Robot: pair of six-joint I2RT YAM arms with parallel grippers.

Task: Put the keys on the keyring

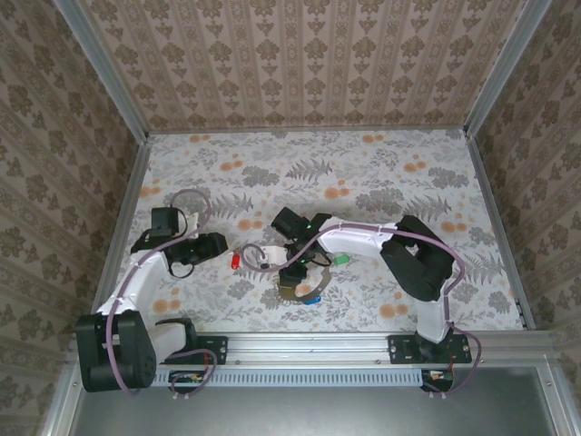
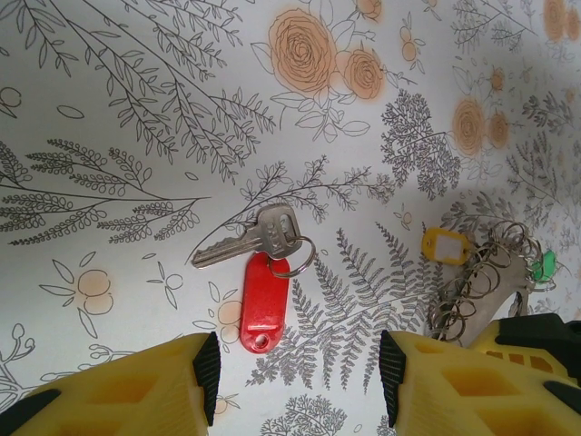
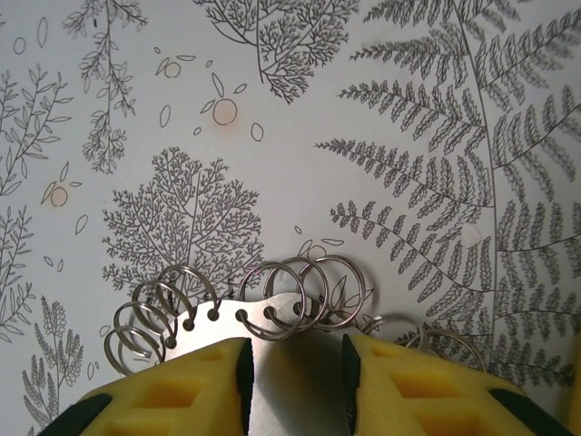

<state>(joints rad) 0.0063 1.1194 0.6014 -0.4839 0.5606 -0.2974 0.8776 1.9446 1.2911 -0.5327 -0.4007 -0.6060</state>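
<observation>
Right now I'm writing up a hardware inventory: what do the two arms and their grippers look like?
The left arm and right arm have white links, black joint housings and a mauve cable looping alongside each. The left gripper and right gripper have blocky yellow plastic fingers with black pads inside.

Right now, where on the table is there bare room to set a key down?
Bare: the far half of the flowered table, from the clutter to the patterned back wall. Crowded: the middle, where the red-tagged silver key, yellow plastic tag, green plastic tag and silver metal plate edged with split rings cluster around the right gripper.
</observation>
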